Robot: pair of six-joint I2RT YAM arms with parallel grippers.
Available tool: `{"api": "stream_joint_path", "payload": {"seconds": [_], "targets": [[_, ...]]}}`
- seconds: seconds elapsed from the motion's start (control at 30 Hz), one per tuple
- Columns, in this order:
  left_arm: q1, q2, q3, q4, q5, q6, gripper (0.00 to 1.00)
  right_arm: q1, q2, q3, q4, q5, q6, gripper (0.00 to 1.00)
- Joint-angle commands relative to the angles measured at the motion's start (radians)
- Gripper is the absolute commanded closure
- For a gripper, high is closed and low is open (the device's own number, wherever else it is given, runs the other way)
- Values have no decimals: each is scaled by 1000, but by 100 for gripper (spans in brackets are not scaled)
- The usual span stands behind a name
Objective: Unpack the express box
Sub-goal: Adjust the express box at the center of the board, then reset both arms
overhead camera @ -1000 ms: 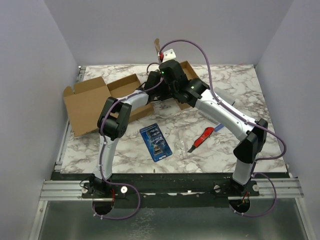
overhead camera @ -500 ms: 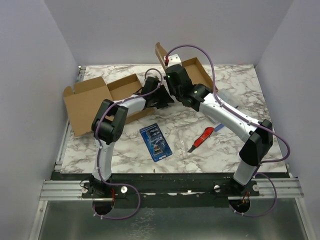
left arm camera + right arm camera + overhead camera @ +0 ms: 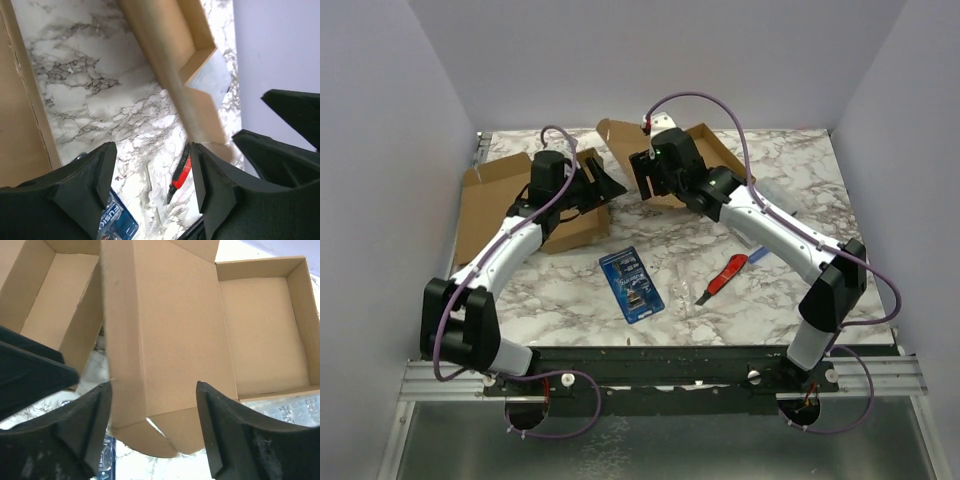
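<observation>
Plain tan cardboard express box (image 3: 170, 340), second tan box (image 3: 480, 205), white tabletop (image 3: 570, 300) veined with grey marbling, blue printed packet (image 3: 631, 284), red-and-black cutter (image 3: 723, 278), purple cables (image 3: 698, 95), white arms (image 3: 775, 228) with black joints, pale lilac walls (image 3: 420, 100)

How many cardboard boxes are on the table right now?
2. The left box lies open with flaps spread; the far-centre box sits behind the middle, its flap folded out leftward.

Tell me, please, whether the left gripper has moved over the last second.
Yes. The left gripper has swung left: it was behind and slightly right of the blue packet, and now sits behind and left of it.
</observation>
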Motion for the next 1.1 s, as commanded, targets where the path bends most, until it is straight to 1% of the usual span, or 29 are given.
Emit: {"api": "stream_joint_path", "payload": {"seconds": [0.0, 0.1, 0.17, 0.3, 0.37, 0.43, 0.5, 0.57, 0.6, 0.67, 0.8, 0.97, 1.07], "targets": [[42, -122, 22, -113, 89, 89, 31, 0, -76, 57, -47, -76, -4, 20], [54, -136, 73, -173, 137, 122, 30, 0, -138, 69, -55, -69, -12, 14], [55, -144, 84, -180, 151, 126, 29, 0, -173, 82, -61, -43, -13, 10], [55, -140, 122, -177, 200, 132, 29, 0, -249, 71, -33, 39, -30, 8], [55, -148, 149, -159, 227, 130, 29, 0, -282, 57, -12, 118, -43, 5], [55, -162, 190, -149, 244, 138, 29, 1, -316, 43, 15, 197, -65, 5], [55, -184, 241, -146, 248, 160, 28, 0, -366, 25, 52, 230, -99, 5], [54, -214, 300, -145, 236, 185, 28, 2, -428, 8, 92, 232, -144, 5], [55, -233, 332, -145, 224, 200, 26, 1, -466, -2, 117, 225, -159, 5], [55, -266, 397, -144, 189, 238, 23, 1, -544, -25, 165, 203, -178, 1], [54, -316, 528, -144, 114, 317, 18, 2, -698, -80, 268, 159, -208, 0], [54, -329, 649, -200, 43, 399, 16, 1, -830, -153, 341, 199, -229, 0], [54, -338, 675, -231, -6, 434, 15, 0, -913, -240, 395, 211, -244, 0]]}}
